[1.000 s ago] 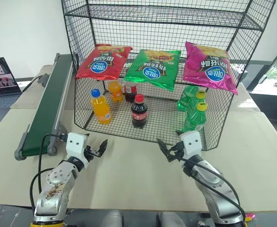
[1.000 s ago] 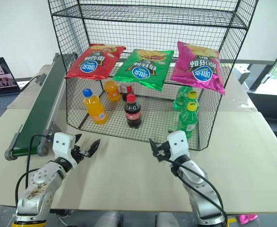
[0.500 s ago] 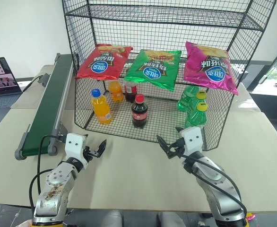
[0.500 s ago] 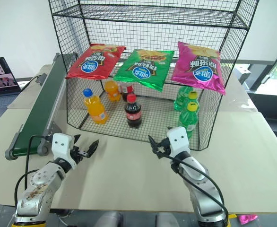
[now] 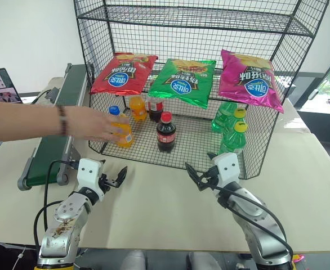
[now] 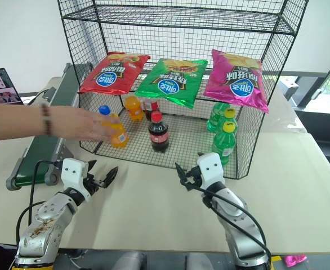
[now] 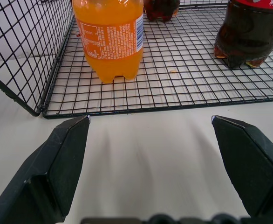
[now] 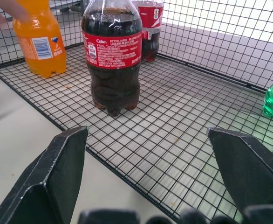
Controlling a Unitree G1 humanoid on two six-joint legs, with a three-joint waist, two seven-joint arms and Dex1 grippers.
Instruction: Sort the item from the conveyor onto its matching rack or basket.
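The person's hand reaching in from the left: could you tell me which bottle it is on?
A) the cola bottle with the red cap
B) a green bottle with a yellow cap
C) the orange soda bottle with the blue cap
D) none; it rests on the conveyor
C: the person's hand lies against the orange soda bottle at the front left of the rack's bottom tier, apart from the cola bottle.

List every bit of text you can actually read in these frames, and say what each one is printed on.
"Coke": white script on the red label of the cola bottle standing in the wire rack.
Fine print under it on that label: too small to read.
Orange soda bottle: the label carries dense print and a barcode, unreadable.
Red, green and pink chip bags: upside-down logos, not legible.
Laptop screen: too small to read.
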